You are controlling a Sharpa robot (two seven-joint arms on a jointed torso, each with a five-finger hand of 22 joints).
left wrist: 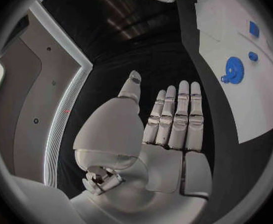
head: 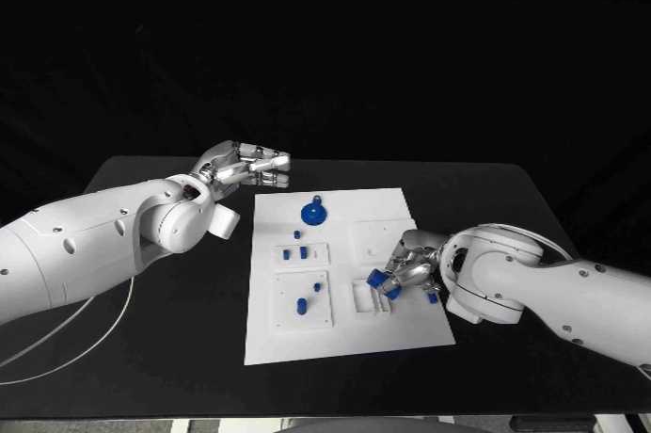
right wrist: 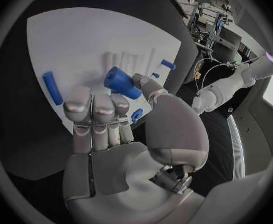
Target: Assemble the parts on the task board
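A: What is lying on the white board [head: 393, 212]?

B: One blue gear [head: 313, 213] is sitting near its far edge, and about six small blue pegs [head: 300, 306] are standing along its left side.

A: What are the hands doing?

B: The right hand [head: 407, 271], at the board's right edge, is pinching one blue cylinder [right wrist: 122, 82], its long axis tilting toward the board. Another blue peg [right wrist: 51, 87] is lying beside it. The left hand [head: 245, 167] is hovering off the far-left corner, fingers straight, holding nothing.
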